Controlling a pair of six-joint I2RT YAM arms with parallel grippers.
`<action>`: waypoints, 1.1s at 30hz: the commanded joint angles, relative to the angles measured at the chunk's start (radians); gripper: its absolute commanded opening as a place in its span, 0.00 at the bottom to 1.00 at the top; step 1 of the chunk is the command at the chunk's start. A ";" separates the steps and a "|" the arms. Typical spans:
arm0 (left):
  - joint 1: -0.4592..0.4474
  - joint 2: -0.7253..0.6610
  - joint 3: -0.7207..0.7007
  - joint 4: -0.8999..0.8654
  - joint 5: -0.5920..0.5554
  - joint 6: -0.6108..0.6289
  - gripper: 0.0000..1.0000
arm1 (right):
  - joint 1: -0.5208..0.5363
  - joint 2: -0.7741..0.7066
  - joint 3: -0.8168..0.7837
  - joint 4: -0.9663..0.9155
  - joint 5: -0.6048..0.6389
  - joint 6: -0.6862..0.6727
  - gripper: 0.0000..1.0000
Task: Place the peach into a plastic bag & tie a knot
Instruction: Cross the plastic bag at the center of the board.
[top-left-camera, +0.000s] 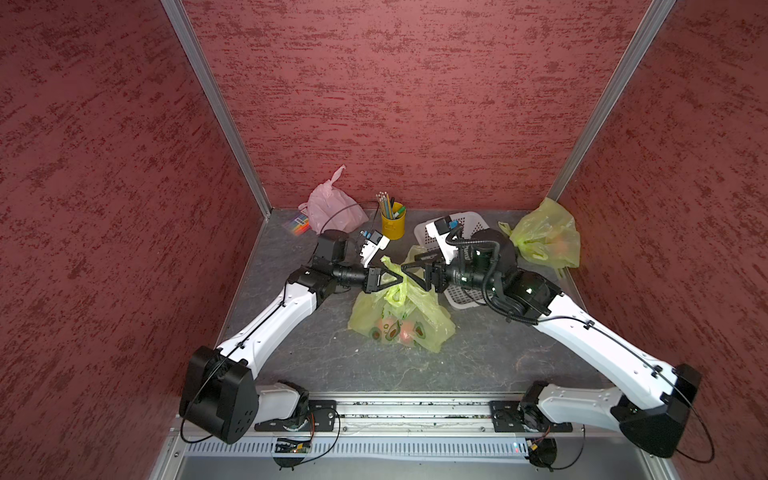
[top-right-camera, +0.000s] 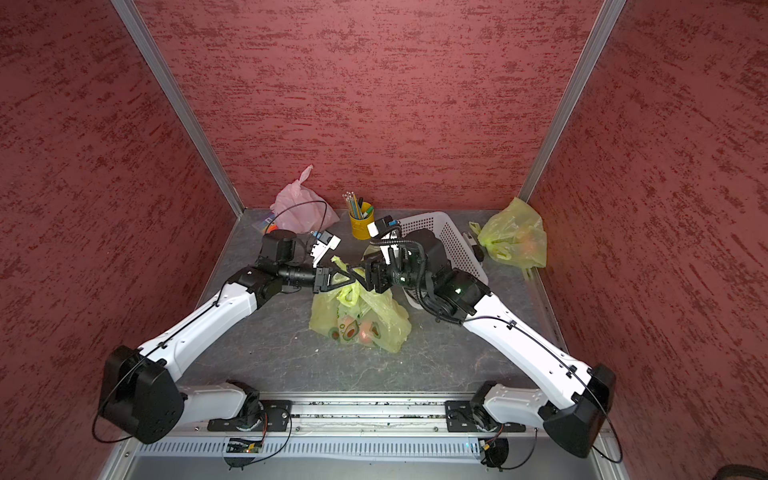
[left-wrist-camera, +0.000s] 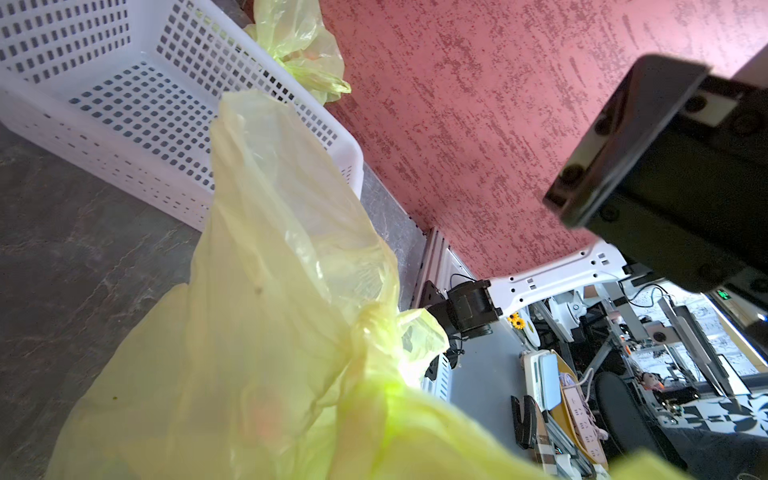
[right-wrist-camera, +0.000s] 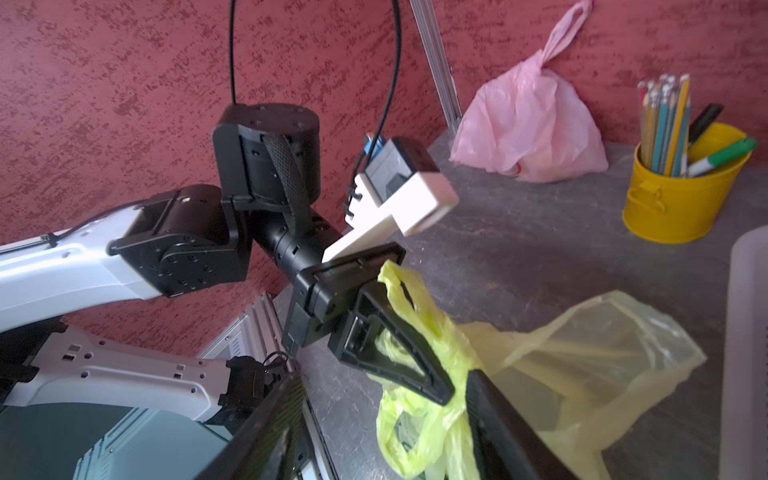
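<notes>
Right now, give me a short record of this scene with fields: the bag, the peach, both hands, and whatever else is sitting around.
bag: yellow plastic bag, resting mid-scene, one handle raised
peach: inside that bag, seen through the plastic
left hand: shut on the handle
right hand: open, close to the handle
knot: cannot tell
also present: white basket, pink bag, yellow pencil cup, second yellow bag

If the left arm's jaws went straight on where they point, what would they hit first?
Most likely the right gripper, which faces the left gripper almost tip to tip above the yellow bag. The depth between them is hard to judge.
</notes>
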 joint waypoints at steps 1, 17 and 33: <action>0.009 -0.029 0.031 -0.014 0.057 0.022 0.00 | -0.006 0.064 0.029 -0.101 -0.014 -0.068 0.70; 0.043 -0.026 0.031 0.048 0.093 -0.036 0.00 | -0.006 0.150 -0.041 -0.094 -0.189 -0.096 0.74; 0.042 -0.009 0.024 0.054 0.053 -0.064 0.00 | 0.005 0.207 -0.027 -0.055 -0.218 -0.059 0.53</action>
